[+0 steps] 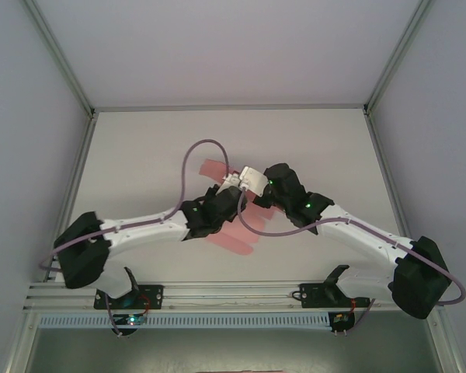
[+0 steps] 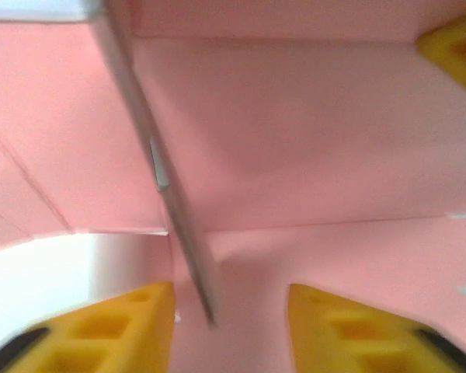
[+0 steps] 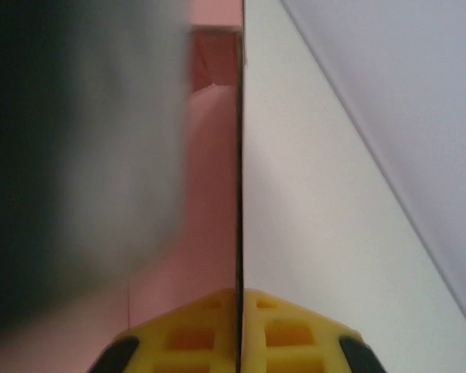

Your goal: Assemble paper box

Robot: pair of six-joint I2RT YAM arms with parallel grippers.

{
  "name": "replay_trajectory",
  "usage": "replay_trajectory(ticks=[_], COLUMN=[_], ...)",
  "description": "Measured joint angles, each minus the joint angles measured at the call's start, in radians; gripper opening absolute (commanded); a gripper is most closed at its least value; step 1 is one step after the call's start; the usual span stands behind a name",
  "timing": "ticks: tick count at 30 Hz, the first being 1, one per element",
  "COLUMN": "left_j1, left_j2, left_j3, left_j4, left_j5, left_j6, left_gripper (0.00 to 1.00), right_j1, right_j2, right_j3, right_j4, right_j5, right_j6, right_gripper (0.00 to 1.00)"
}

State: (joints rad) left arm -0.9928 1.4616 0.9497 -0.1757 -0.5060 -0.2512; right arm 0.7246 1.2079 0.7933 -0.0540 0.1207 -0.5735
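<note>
Top external: walled white table (image 1: 140, 155); left gripper (image 2: 229, 330) released, right gripper (image 3: 239, 315) clenches paper box (image 1: 211, 169)

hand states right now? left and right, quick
Left hand: open, fingers either side of an upright flap of the pink paper box.
Right hand: closed on a thin edge of the pink paper box.

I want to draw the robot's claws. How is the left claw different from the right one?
The left gripper has its yellow fingers apart; the right gripper has them pressed together. A panel of the pink paper box passes through the left one's gap, seemingly unpinched, while the right one clamps a thin panel edge-on. Both have yellow fingers and work on the same box.
</note>
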Motion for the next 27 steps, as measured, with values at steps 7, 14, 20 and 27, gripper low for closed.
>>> replay_trajectory(ticks=[7,14,20,27], left_j1=[0.021,0.232,0.387,0.509], left_j2=[-0.301,-0.496,-0.520,-0.433], left_j3=[-0.130,-0.168,-0.251,-0.273], left_j4=[-0.022,-0.126,-0.158,-0.131], left_j5=[0.084,0.085,0.126,0.219], left_j6=[-0.072,-0.201,-0.272,-0.319], left_gripper=[1.00,1.00,1.00,1.00], right_j1=[-0.003,-0.003,-0.021,-0.035], right_j2=[0.026,0.151,0.253,0.363], right_j3=[0.000,0.019,0.067,0.087], right_j4=[0.044,0.025,0.021,0.105], right_j5=[0.028,0.048,0.051,0.072], right_j6=[-0.116,-0.266,-0.314,-0.339], right_gripper=[0.00,0.00,0.00,0.00])
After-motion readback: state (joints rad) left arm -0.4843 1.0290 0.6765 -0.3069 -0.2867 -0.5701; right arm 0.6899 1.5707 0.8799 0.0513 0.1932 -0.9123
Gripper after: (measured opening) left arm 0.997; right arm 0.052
